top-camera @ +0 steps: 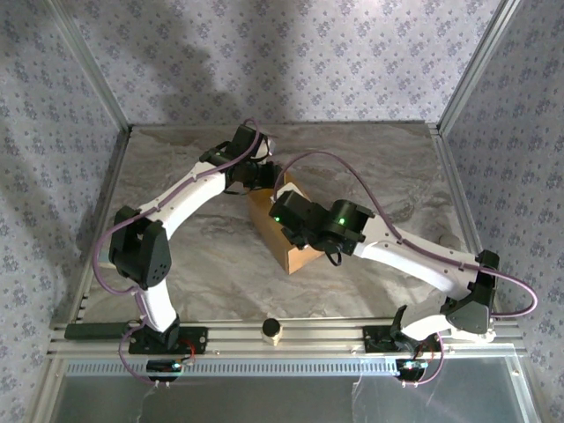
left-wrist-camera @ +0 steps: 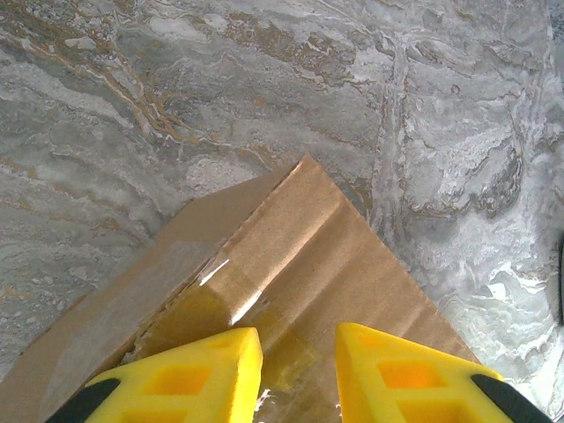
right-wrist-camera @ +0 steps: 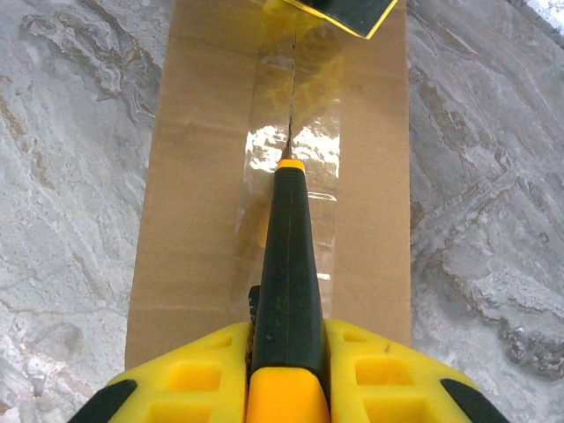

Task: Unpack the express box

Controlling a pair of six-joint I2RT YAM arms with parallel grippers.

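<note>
The express box (top-camera: 298, 257) is a plain tan cardboard carton, long and narrow. It lies flat near the centre of the marbled table (top-camera: 198, 264), and in the top view its length runs from about 11 o'clock to 5 o'clock. Its top flaps are folded down. Glossy clear tape (right-wrist-camera: 310, 145) covers the middle seam, where a thin dark split shows in the far half.
</note>
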